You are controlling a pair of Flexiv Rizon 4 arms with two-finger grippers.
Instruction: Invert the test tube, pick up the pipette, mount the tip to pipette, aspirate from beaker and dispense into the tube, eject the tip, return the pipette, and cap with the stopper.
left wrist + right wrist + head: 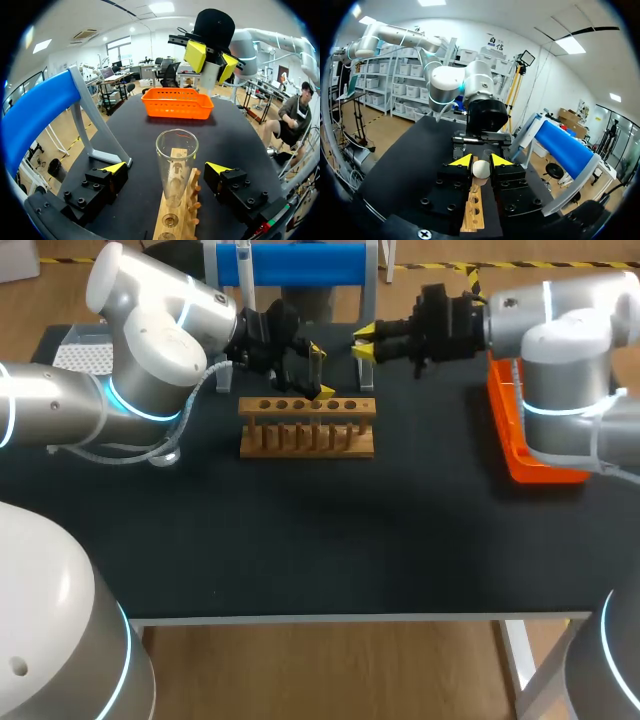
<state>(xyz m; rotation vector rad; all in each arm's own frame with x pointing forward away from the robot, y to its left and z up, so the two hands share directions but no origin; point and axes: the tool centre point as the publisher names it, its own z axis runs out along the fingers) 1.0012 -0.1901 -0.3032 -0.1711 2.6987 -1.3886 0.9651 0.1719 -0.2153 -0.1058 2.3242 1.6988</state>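
A clear glass test tube (176,165) stands upright, mouth up, in a middle hole of the wooden rack (307,425). My left gripper (166,170) is open, one yellow-tipped finger on each side of the tube and clear of the glass. My right gripper (481,161) is shut on a small white stopper (481,169). It hovers above the rack's far end (474,207), facing the left gripper. In the left wrist view the right gripper (212,60) hangs above and beyond the tube with the stopper (209,77) between its fingers. In the head view both grippers, left (320,370) and right (365,343), meet behind the rack.
An orange basket (520,440) sits along the table's right edge under my right arm. A blue pipette stand (300,262) on grey legs stands at the back, just behind the grippers. A white perforated tip box (80,355) lies at the back left.
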